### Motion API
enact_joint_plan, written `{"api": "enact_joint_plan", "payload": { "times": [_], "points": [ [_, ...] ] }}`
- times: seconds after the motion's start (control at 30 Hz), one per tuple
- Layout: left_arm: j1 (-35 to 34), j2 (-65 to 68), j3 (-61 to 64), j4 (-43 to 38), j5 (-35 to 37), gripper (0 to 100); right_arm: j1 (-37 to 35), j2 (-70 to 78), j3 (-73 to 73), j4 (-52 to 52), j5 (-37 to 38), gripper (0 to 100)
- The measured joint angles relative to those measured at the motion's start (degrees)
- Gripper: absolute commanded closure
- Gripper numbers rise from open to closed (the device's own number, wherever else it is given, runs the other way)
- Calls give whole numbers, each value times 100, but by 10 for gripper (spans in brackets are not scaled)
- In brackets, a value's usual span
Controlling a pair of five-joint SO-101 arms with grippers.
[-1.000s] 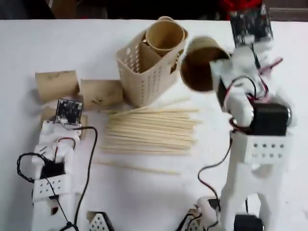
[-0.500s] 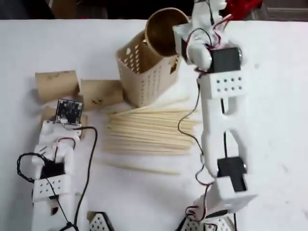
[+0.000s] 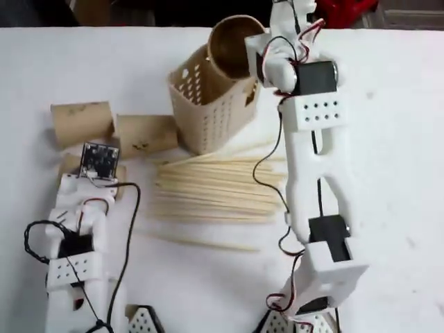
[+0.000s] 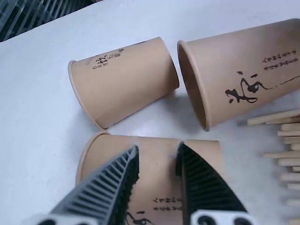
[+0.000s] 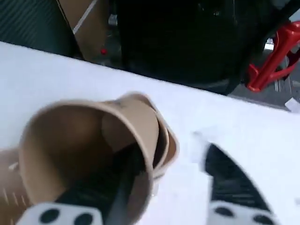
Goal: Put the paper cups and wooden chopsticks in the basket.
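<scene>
A cream slotted basket [image 3: 208, 104] stands at the back of the table with paper cups in it. My right gripper [image 3: 267, 52] is over its rim. One finger is inside the top cup [image 5: 89, 140], which nests in another cup [image 5: 164, 133]; the other finger [image 5: 229, 183] stands apart from the cup wall, so this gripper [image 5: 180, 161] is open. Wooden chopsticks [image 3: 215, 187] lie in a loose pile in front of the basket. Three cups lie on their sides at the left [image 3: 82, 123] [image 3: 146, 135] [image 3: 66, 165]. My left gripper [image 4: 157, 154] hovers open above the nearest one [image 4: 101, 150].
The left arm [image 3: 76, 229] rests at the front left with a black cable beside it. A single stray chopstick [image 3: 201, 243] lies nearer the front. Chopstick ends [image 4: 281, 136] reach close to the lying cups. The white table's right side is bare.
My right arm swung from right of the basket to over it, carrying its cup, which now sits inside the cup in the basket. The left arm has not moved.
</scene>
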Motion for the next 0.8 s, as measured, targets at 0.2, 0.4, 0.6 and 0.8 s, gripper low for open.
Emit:
{"api": "enact_joint_plan", "payload": {
  "times": [0.2, 0.4, 0.6, 0.8],
  "points": [
    [0, 0, 0, 0, 0, 846, -53, 0, 0, -281, 0, 654],
    [0, 0, 0, 0, 0, 846, -35, 79, 0, -510, 0, 654],
    [0, 0, 0, 0, 0, 846, 141, 185, -9, -1213, 0, 654],
    [0, 0, 0, 0, 0, 846, 123, 387, -26, -1530, 0, 657]
  ]
}}
